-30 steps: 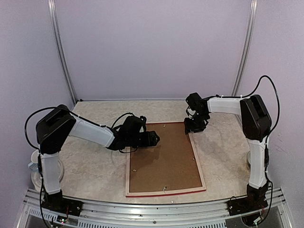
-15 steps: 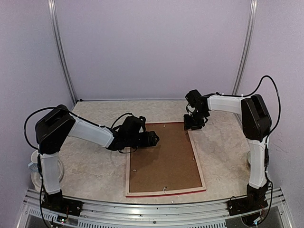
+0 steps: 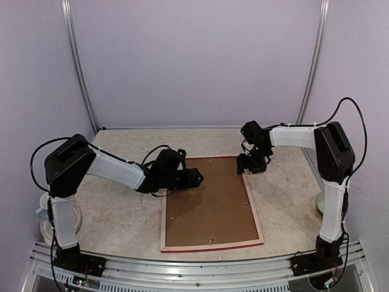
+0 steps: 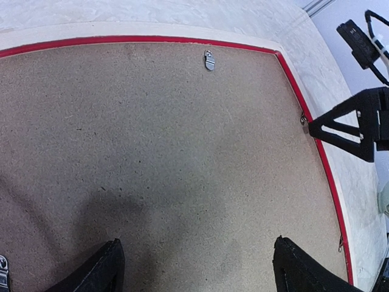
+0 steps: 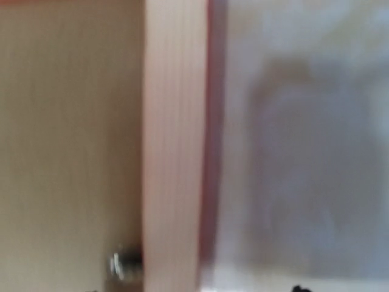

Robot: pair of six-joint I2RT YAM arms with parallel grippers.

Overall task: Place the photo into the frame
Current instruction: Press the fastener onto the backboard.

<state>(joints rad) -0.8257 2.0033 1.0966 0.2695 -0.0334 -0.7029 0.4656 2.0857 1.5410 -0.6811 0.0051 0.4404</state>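
Since the frame (image 3: 212,246) lies back-up with the board (image 3: 209,204) in it, the photo is unseen; left gripper (image 3: 198,177) hovers at its 10 o'clock edge, jaws apart; right gripper (image 3: 249,166), jaws unreadable, meets a 1 o'clock clip (image 4: 302,120), likely to lock the board.

Frame (image 3: 163,231) lay flat on the table (image 3: 115,213), board (image 3: 209,207) inside it. Left gripper (image 3: 199,177) hung over the board at eleven o'clock, right gripper (image 3: 246,168) at the frame's one o'clock corner.
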